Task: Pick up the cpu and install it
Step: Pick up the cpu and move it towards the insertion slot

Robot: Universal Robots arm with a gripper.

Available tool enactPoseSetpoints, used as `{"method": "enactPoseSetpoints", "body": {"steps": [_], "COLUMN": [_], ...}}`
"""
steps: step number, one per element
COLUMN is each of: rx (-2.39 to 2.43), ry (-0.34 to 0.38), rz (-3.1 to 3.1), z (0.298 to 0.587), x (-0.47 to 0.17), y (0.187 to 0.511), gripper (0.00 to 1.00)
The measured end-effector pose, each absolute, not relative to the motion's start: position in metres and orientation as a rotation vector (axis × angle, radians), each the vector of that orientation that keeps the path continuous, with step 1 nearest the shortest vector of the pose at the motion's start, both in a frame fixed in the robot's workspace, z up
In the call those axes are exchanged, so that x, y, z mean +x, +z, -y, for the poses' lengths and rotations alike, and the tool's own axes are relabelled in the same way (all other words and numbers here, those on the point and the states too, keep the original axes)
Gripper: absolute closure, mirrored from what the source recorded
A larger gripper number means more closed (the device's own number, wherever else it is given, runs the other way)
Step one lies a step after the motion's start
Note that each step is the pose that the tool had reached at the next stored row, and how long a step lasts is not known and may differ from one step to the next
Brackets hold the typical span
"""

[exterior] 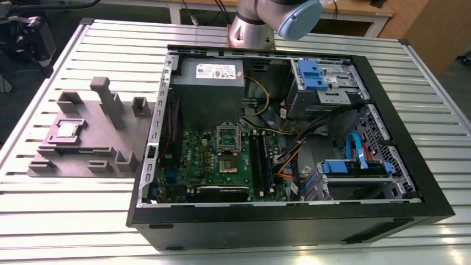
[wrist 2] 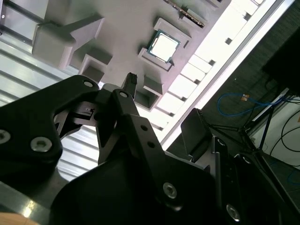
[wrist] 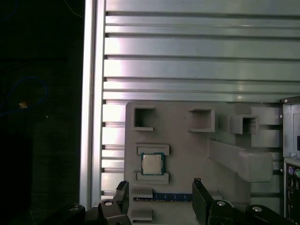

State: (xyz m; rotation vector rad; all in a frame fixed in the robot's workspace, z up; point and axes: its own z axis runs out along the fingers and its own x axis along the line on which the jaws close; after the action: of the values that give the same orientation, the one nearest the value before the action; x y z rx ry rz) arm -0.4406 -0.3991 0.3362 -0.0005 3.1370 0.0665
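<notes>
Task barely begun: cpu (exterior: pixel 68 130) sits in its recess on grey block (exterior: pixel 103 152), at exterior view's left of pc case (exterior: pixel 294 221); gripper (wrist: pixel 159 186) hangs above it w/ jaws wide apart, holding nothing; pick-up & install in board socket (exterior: pixel 228 144) both left.

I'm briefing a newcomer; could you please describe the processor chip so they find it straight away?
Beside the open computer case, toward the exterior view's left, lies a grey plastic block with slots and posts. The chip sits flat in a recess on it: the only shiny silver square on that dull plastic.
</notes>
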Motion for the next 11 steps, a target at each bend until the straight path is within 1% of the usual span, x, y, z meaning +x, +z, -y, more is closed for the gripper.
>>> {"method": "enactPoseSetpoints", "body": {"steps": [11], "rx": [-0.001], "ry": [0.066], "rz": [-3.137], "z": [0.3992], "x": [-0.4406], "y": [0.3304], "gripper": [0.35]}}
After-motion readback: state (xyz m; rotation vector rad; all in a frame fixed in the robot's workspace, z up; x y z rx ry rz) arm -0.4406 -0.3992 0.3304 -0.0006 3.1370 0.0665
